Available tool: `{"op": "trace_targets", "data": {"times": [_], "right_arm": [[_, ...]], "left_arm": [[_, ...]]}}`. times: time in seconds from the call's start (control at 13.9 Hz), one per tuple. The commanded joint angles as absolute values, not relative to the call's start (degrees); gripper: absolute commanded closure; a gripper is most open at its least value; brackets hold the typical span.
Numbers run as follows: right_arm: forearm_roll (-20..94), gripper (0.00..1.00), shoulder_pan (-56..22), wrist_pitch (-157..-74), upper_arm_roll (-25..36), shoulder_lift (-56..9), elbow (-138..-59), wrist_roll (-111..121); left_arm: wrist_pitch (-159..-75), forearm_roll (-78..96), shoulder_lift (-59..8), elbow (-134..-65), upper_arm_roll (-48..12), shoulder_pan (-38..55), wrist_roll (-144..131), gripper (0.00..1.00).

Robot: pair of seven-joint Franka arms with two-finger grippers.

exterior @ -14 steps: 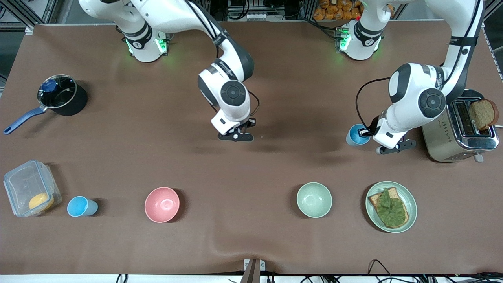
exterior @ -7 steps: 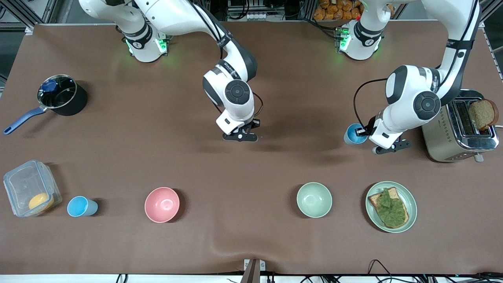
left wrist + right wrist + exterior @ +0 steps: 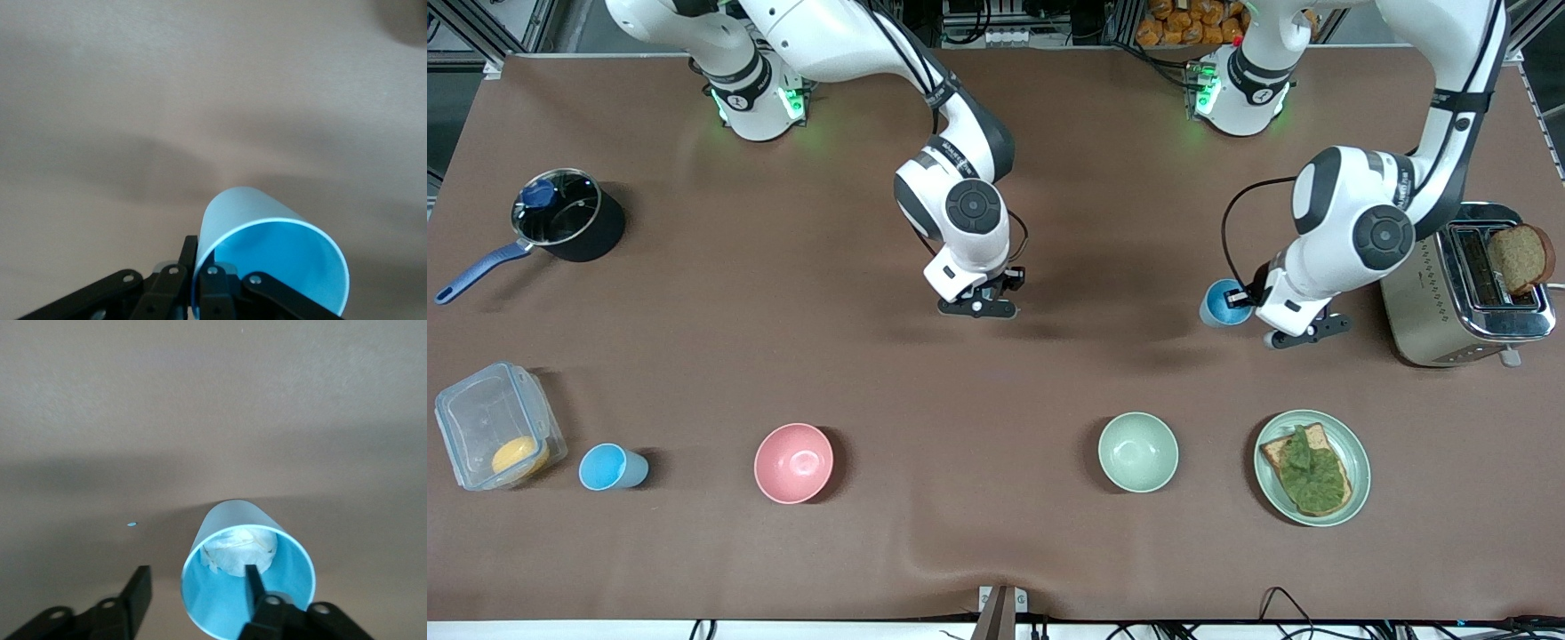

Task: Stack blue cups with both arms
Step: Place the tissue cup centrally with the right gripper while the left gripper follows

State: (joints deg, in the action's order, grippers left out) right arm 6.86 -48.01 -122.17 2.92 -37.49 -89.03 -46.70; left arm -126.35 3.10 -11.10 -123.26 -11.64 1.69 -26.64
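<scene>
**Ana:** While the left gripper hangs over the table beside the toaster, what has it got?

**Ben:** A blue cup, the carried cup. The left wrist view shows the grip (quite plainly): the fingers are pinched tight on the rim, one inside the wall and one outside, and the carried cup has its open mouth turned toward the camera.

**Ana:** And the right gripper?

**Ben:** It is over the middle of the table. From the front its own arm hides what is under it. The right wrist view gives a second blue cup, the stuffed cup, with a white crumpled wad at its bottom. The jaws are spread wide. One finger is down inside the mouth, the other is well outside, and the wall stands loose between them, so nothing is clamped.

**Ana:** Is it touching the inner finger?

**Ben:** I cannot tell.

**Ana:** Any more cups?

**Ben:** One, the lone cup, on the table toward the right arm's end. It sits just beside a clear box, with the pink bowl along the same row, well apart from both grippers.
</scene>
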Motion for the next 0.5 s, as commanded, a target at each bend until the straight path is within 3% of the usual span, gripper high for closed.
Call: {"op": "trace_targets", "data": {"times": [0.0,0.43], "right_arm": [[6.86,0.00,-46.42,-112.36,3.60,-34.29,-84.39,-46.76],[7.65,0.00,-31.41,-95.55,3.52,-23.40,-81.39,-28.17]], "left_arm": [[-126.39,4.22,-10.55,-121.12,-14.84,2.90,-33.20,1.00],[-125.86,4.31,-12.47,-112.87,-24.42,4.47,-49.80,1.00]]}}
